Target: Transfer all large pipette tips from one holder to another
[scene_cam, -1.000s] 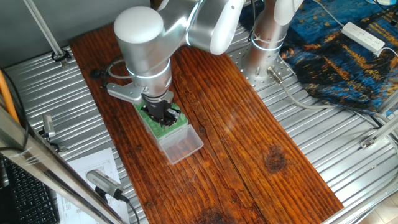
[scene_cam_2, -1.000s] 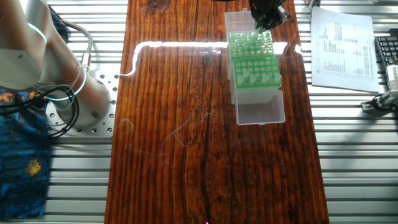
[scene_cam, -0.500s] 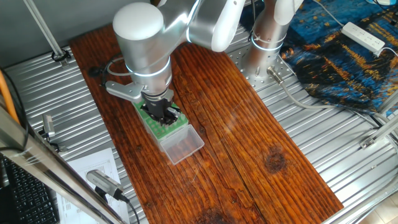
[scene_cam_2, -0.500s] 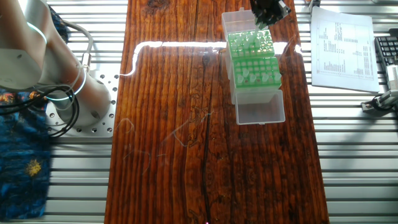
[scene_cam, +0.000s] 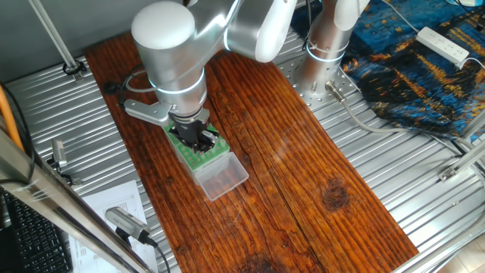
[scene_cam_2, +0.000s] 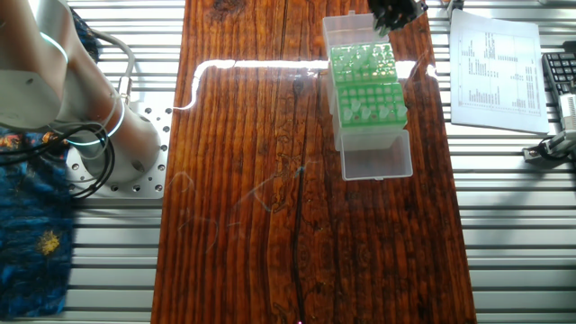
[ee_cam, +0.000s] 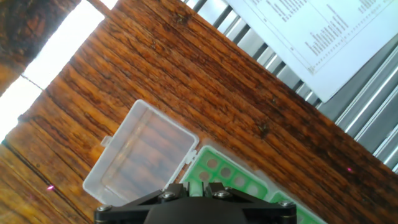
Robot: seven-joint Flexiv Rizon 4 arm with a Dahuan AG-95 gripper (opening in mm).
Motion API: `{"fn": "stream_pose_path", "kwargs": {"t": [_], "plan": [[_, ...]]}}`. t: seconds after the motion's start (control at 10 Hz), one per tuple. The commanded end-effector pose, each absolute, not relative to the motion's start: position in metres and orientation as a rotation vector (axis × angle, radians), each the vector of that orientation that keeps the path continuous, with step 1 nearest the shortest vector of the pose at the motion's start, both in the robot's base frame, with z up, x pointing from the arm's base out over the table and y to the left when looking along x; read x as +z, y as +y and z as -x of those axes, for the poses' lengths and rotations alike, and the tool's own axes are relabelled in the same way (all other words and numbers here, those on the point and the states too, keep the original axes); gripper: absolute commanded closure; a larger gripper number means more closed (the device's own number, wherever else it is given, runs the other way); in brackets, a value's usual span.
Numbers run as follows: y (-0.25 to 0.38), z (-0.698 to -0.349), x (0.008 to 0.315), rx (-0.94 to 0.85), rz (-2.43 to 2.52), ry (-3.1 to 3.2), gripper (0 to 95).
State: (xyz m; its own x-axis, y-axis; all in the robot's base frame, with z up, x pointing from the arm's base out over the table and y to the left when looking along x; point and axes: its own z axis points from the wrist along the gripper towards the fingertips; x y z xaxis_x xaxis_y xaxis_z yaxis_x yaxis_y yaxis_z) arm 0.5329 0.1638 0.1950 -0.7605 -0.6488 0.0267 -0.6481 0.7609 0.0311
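The robot's black fingers (scene_cam: pixel 198 138) hang well above a green rack (scene_cam_2: pixel 367 90); whether they are spread or holding anything cannot be told, since they are too small to make out in one fixed view, the other crops them at its top edge, and the hand view shows only the dark base of the hand.

The rack stands on a dark, strongly grained wooden surface (scene_cam_2: pixel 252 180) that catches a bright streak of glare. A clear plastic lid (scene_cam_2: pixel 377 158) lies open at one end of the rack, and a second clear lid (ee_cam: pixel 140 160) lies open at the other.

The large pipette tips (scene_cam_2: pixel 362 61) sit upright in the rack's grid, pale green and see-through, round ends up; their number is too small to count.

Ribbed metal panels (scene_cam: pixel 394 182) flank the wood. A printed sheet (scene_cam_2: pixel 497 67) rests on one side, and blue patterned cloth (scene_cam: pixel 424 68) with a white power strip (scene_cam: pixel 445 44) lies on the other.
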Motion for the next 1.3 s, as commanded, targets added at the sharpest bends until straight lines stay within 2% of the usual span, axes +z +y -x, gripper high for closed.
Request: {"fn": "stream_pose_path", "kwargs": {"t": [0.1, 1.3], "plan": [[0.162, -0.535, 0.201, -0.037, -1.077, -2.903, 95.0], [0.164, -0.54, 0.24, -0.052, -1.127, -2.861, 95.0]]}}
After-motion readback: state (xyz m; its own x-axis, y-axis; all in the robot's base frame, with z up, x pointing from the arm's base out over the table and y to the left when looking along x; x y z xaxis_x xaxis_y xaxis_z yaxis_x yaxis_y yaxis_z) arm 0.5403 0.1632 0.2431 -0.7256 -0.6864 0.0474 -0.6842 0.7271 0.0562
